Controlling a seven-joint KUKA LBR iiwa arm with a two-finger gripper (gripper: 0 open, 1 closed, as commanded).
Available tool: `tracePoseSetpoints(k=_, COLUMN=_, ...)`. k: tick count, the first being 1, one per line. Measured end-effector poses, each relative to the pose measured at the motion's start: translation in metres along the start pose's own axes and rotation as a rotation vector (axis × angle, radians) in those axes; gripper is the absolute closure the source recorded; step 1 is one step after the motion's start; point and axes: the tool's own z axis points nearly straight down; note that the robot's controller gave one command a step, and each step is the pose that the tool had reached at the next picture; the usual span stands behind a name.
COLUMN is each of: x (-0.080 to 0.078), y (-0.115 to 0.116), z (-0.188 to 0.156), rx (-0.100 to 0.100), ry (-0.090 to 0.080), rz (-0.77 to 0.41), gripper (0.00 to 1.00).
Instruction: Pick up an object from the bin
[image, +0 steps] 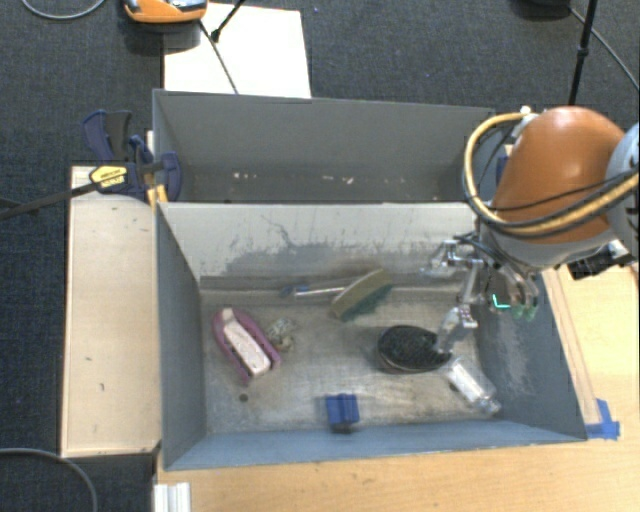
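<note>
The hand (452, 335) hangs low in the right part of the grey bin (300, 240), its metal tip down at the right rim of a flat, round black dish (408, 350) that lies on the bin floor right of centre. From this angle it cannot be told whether the hand is open or closed, and nothing can be seen gripped in it.

The dish lies just to the left of the hand and slightly below it in the frame, so close that tip and rim seem to touch. Being round, it offers no long axis to line up with. A grasp would probably have to take it across the rim.

A pale, clear bottle-like thing (472, 388) lies just below and right of the hand, its length running diagonally toward the lower right. It is the only other near candidate.

A brush (360, 293), a pink and white thing (244, 343) and a blue block (341, 410) lie well apart to the left.
</note>
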Motion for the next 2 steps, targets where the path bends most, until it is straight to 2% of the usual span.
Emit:
tracePoseSetpoints(k=1, x=-0.0042, y=-0.0066, z=0.1521, rx=-0.001, ry=-0.013, rz=0.071, gripper=0.00)
tracePoseSetpoints(k=2, x=-0.0063, y=-0.0068, z=0.1477, rx=0.000, ry=-0.019, rz=0.067, gripper=1.00)
